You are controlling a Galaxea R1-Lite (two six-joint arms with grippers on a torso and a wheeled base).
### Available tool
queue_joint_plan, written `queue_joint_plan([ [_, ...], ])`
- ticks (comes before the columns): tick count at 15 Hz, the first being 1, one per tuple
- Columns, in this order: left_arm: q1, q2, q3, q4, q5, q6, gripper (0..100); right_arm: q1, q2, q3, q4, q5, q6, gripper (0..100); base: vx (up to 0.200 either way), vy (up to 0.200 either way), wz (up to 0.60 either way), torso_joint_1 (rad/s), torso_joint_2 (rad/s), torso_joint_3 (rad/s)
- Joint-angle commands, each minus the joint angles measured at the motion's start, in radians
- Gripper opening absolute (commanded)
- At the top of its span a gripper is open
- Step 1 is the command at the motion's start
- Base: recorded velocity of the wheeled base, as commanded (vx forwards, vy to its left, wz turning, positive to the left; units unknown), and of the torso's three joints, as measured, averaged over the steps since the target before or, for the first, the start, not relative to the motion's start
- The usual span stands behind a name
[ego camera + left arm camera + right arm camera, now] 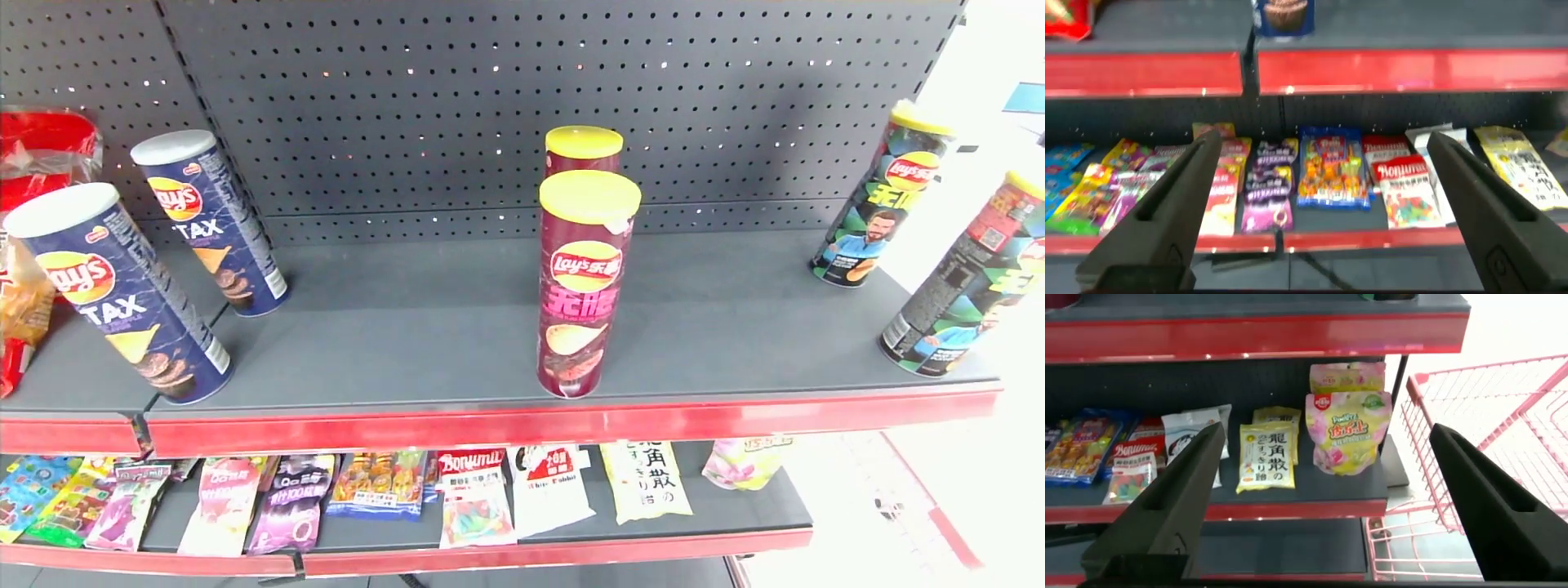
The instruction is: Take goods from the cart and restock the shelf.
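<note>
Shelving of dark grey boards with red front rails stands before a pegboard back. At the far left of the upper shelf [408, 327], red snack bags [37, 155] lean against the pegboard. Next come two blue cans [122, 294] with white lids, both upright, one near the front edge and the other behind it. Near the middle stand two maroon cans [581, 294] with yellow lids, one directly behind the other, the front one close to the rail. At the right end, two black-and-green cans [886, 196] with yellow lids stand apart, one towards the back and one at the front corner.

The lower shelf [735, 510] holds a row of flat packs side by side: multicoloured candy packs [49, 498], a pink pouch [224, 502], a purple pouch [294, 502], a blue pack [380, 482], a red-topped bag [473, 490], a white bag [551, 486], a pale yellow bag [645, 482] with dark characters, and a pink-and-green pouch [743, 461].

The left gripper [1323, 143] hangs before the left part of the lower shelf, its two dark fingers spread wide with nothing between them. The right gripper [1327, 431] faces that shelf's right end, likewise spread wide and holding nothing. Beside the shelf's right end stands the cart [1503, 400], of pink wire; its contents cannot be made out.
</note>
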Motion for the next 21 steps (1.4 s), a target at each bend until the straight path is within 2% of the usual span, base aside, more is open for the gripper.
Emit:
queue_joint_plan([
  [1, 0.001, 0.002, 0.0, 0.0, 0.0, -0.001, 100, 0.0, -0.002, 0.0, 0.0, 0.0, 0.0, 100, 0.0, 0.0, 0.0, 0.0, 0.0, 0.0],
  [21, 0.001, 0.002, 0.0, 0.001, 0.0, -0.001, 100, 0.0, -0.002, -0.001, 0.0, 0.003, 0.0, 100, 0.0, 0.0, 0.0, 0.0, 0.0, 0.0],
])
